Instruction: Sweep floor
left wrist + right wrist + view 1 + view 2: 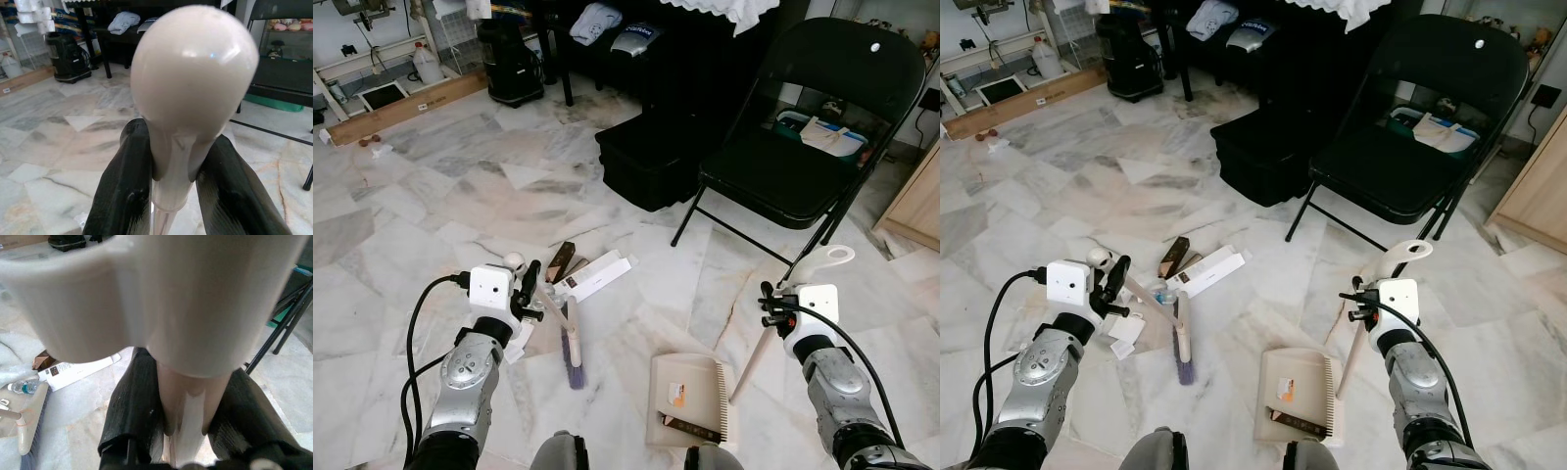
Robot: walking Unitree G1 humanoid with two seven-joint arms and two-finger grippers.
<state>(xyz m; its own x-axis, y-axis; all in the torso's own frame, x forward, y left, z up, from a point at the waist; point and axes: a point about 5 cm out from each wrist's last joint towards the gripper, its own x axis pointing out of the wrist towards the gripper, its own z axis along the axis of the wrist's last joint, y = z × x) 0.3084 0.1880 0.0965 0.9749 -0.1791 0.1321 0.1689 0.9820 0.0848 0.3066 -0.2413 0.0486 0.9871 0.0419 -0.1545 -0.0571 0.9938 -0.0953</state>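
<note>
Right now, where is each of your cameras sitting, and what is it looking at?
Head eyes: look forward and down at the marble floor; both arms, left gripper with the broom, right gripper with the dustpan.
Left wrist: looks along its fingers clamping the broom's knob.
Right wrist: along fingers clamping the dustpan handle.
Shared: the black chair.

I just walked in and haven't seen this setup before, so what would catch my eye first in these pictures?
The left gripper is shut on the broom, whose head rests on the marble floor beside a white box and other litter. The right gripper is shut on the handle of the cream dustpan, which sits on the floor with scraps already in it. Behind stands a black folding chair.
</note>
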